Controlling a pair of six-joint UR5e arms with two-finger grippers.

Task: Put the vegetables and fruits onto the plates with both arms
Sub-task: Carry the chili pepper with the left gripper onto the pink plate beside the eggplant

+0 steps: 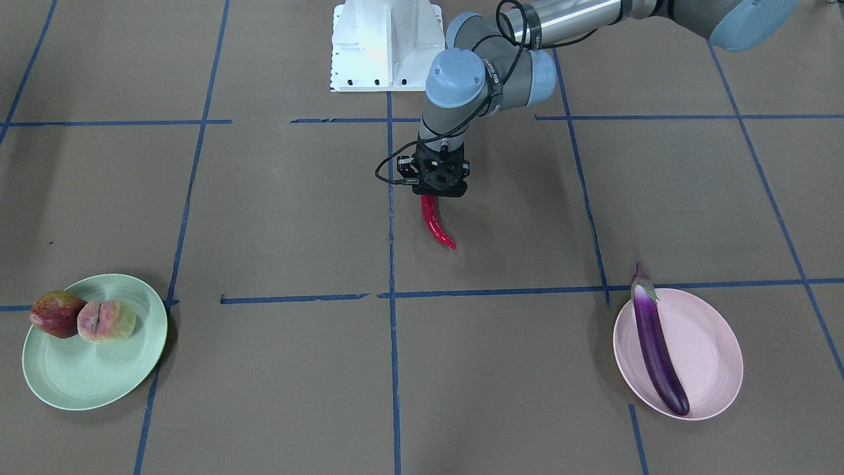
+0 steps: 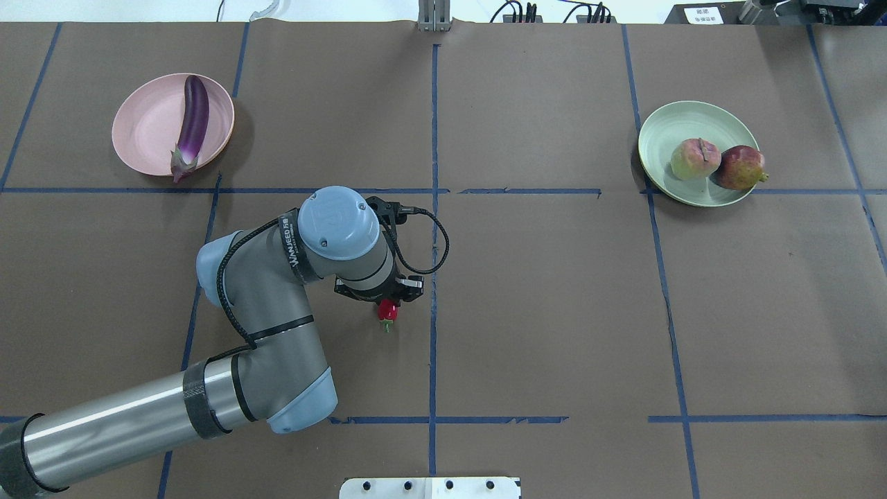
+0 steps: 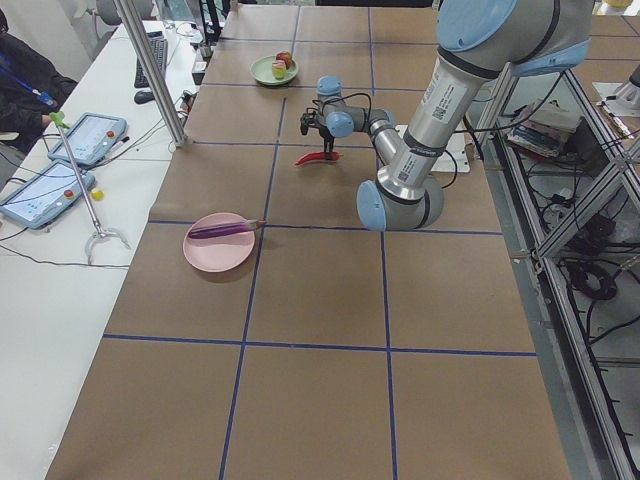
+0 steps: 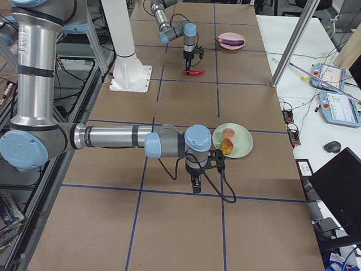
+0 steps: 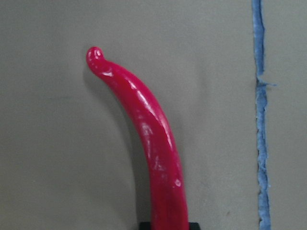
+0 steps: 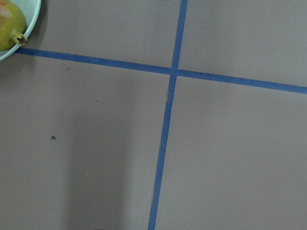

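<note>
My left gripper (image 1: 440,192) is shut on the stem end of the red chili pepper (image 1: 437,228), near the table's middle. The chili fills the left wrist view (image 5: 153,143), and its stem end shows below the gripper in the overhead view (image 2: 387,313). The purple eggplant (image 1: 656,343) lies on the pink plate (image 1: 715,343). The pomegranate-like fruit (image 1: 56,313) and the peach-like fruit (image 1: 105,321) sit together on the mint green plate (image 1: 86,379). My right gripper (image 4: 194,183) hangs just beside the green plate (image 4: 242,144); I cannot tell whether it is open or shut.
The white base block (image 1: 382,46) stands at the robot's edge of the table. Blue tape lines cross the brown table cover. A side table with tablets (image 3: 60,170) and a metal pole (image 3: 150,70) stand beyond the far edge.
</note>
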